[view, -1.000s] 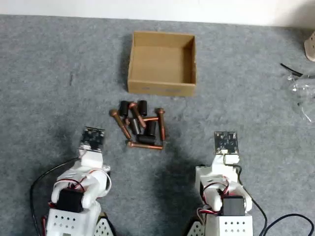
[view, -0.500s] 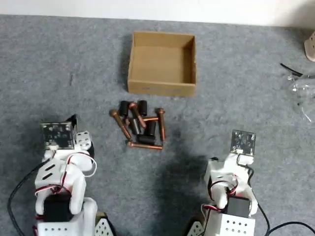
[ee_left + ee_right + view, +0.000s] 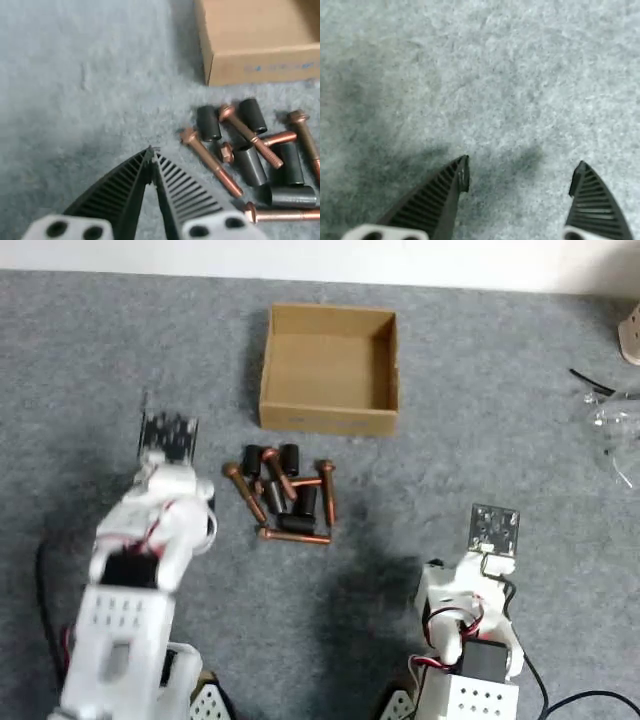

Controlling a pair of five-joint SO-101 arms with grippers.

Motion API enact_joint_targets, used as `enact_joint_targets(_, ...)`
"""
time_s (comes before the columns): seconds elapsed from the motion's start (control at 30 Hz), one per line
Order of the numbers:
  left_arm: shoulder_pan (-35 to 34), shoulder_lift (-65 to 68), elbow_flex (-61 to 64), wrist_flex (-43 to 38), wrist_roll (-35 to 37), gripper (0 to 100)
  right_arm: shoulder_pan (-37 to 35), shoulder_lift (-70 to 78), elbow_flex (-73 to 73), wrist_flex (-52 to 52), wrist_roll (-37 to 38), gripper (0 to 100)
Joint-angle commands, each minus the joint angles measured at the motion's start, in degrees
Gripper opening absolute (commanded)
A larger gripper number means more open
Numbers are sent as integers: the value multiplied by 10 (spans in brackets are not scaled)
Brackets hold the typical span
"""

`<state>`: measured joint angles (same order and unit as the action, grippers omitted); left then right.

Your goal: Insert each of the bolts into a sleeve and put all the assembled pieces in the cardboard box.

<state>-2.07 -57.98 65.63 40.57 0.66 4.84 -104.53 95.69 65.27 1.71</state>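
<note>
Left gripper [image 3: 152, 152]: black ribbed jaws pressed together at the tips, holding nothing, poised over bare carpet just beside the head of the nearest bolt. Right gripper [image 3: 522, 165]: black ribbed jaws spread wide, nothing between them, over grey carpet well apart from the parts. Copper-coloured metal bolts with flanged heads [image 3: 245, 495], five counted: loose in one small pile, lying flat at crossing angles, one along the pile's near edge [image 3: 285, 215], shanks threaded toward their ends. Short dark grey cylindrical sleeves [image 3: 290, 456], five counted: mixed into the same pile, on their sides, some touching bolts, hollow ends visible on several [image 3: 208, 122]; no bolt seated in any sleeve. Open-topped brown cardboard box [image 3: 325, 422]: square, low-walled, on the carpet just beyond the pile, its near wall facing the parts [image 3: 260, 65]. White left arm [image 3: 150, 530]: extended to the pile's left side. White right arm [image 3: 465, 610]: folded back nearer the table's front edge, right of the pile. Grey felt-like carpet [image 3: 480, 440]: covering the table. Clear plastic item [image 3: 610, 420]: at the far right edge.
</note>
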Motion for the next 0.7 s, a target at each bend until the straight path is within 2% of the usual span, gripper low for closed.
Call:
enact_joint_targets(0.0, 14, 187, -134, -15, 40, 7, 5, -7, 65, -8, -2, 300)
enact_joint_targets(0.2, 14, 326, -193, -25, 90, 8, 10, -7, 65, 11, 1, 300)
enact_joint_targets(0.3, 3, 366, -168, -68, 72, 7, 29, -7, 65, 11, 63, 300)
enact_joint_targets(0.4, -22, 385, -122, -161, 70, 7, 56, -7, 61, 11, 139, 300)
enact_joint_targets(0.47, -44, 385, -112, -197, 75, 8, 74, -7, 61, 9, 164, 300)
enact_joint_targets(0.6, -56, 388, -144, -126, 75, 8, 79, -7, 60, -51, 159, 300)
enact_joint_targets(0.67, -65, 390, -148, -120, 75, 8, 61, -7, 37, -64, 146, 300)
